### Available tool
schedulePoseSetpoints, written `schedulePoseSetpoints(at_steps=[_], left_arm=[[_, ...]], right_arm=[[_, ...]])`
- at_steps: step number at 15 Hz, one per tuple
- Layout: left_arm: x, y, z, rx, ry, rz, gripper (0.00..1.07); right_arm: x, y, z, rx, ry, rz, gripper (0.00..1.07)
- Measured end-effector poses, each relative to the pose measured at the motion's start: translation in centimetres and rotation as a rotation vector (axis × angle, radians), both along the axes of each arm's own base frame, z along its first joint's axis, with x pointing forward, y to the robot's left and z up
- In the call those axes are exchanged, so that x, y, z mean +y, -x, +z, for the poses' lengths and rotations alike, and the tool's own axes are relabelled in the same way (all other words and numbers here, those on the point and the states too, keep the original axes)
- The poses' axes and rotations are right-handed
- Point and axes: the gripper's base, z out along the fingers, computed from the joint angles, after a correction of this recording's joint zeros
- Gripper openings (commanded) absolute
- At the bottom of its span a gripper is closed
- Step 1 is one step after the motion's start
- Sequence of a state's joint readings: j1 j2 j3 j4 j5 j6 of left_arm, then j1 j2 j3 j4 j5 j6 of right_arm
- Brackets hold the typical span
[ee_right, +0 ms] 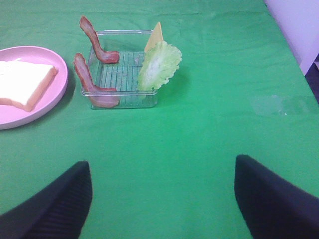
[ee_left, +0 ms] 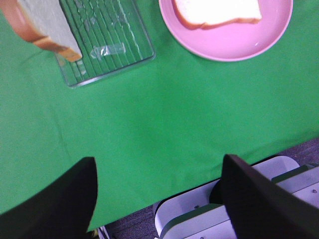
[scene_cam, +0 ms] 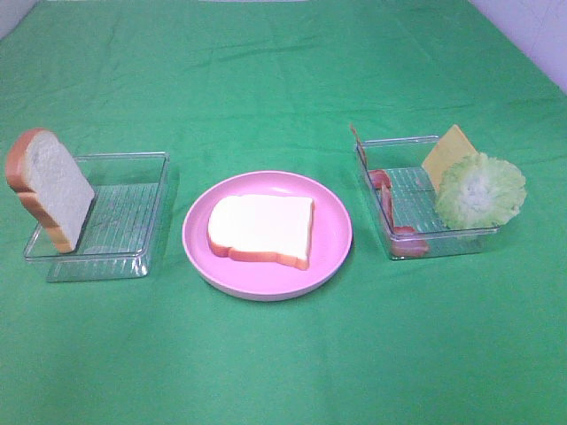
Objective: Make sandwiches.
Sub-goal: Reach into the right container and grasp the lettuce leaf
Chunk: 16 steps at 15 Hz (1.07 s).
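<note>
One bread slice on pink plate

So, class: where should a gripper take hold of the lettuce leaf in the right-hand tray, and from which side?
Probably its upper edge, from above: the lettuce leaf stands on edge against the tray wall, rising above the rim, so jaws could straddle it.

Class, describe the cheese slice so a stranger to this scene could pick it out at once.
Right of the pink plate on the green cloth stands a clear tray of fillings. The cheese slice leans at its far right corner, behind the lettuce leaf. It alone is flat, square and yellow; the leaf is frilly green, the bacon strips red.
</note>
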<state>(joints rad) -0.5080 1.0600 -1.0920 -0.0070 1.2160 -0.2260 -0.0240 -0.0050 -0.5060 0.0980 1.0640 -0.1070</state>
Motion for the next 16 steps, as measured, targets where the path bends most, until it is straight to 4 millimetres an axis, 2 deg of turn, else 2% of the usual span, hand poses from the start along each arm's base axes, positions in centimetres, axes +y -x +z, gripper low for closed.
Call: schedulePoseSetpoints(at_steps=[4, 6, 7, 11, 16], left_arm=[[3.3, 5.8, -1.8, -0.06, 0.034, 0.0, 0.67], [4.4, 7.7, -3.0, -0.084, 0.037, -0.002, 0.67], [5.7, 9.8, -4.8, -0.136, 0.036, -0.001, 0.67], [7.9, 12.6, -7.8, -0.268, 0.007, -0.033, 0.67], [9.8, 15.9, -7.7, -0.493, 0.098, -0.04, 0.67]], right_arm=[[0.0, 0.0, 0.0, 0.0, 0.0, 0.0, 0.76], [0.0, 0.0, 0.0, 0.0, 0.0, 0.0, 0.76], [0.0, 0.0, 0.0, 0.0, 0.0, 0.0, 0.76], [0.0, 0.0, 0.0, 0.0, 0.0, 0.0, 0.76], [-0.4, -0.6, 0.1, 0.032, 0.015, -0.036, 0.74]])
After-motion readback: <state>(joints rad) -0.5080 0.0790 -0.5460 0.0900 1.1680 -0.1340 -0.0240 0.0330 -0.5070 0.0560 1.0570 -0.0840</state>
